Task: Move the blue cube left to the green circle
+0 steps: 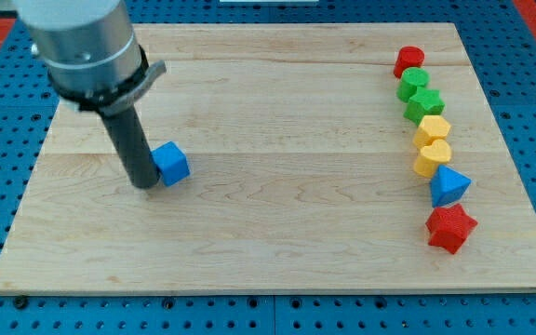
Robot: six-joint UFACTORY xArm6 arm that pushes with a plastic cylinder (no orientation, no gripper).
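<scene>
The blue cube (170, 164) lies on the wooden board (277, 242) at the view's left. My tip (144, 184) rests on the board right against the cube's left side. The green circle (412, 82) sits far off at the view's upper right, second from the top in a column of blocks.
The column at the view's right runs from top to bottom: a red cylinder (408, 60), the green circle, a green star-like block (425, 104), a yellow hexagon (433, 128), a yellow heart (432, 156), a blue triangular block (449, 186), a red star (450, 228).
</scene>
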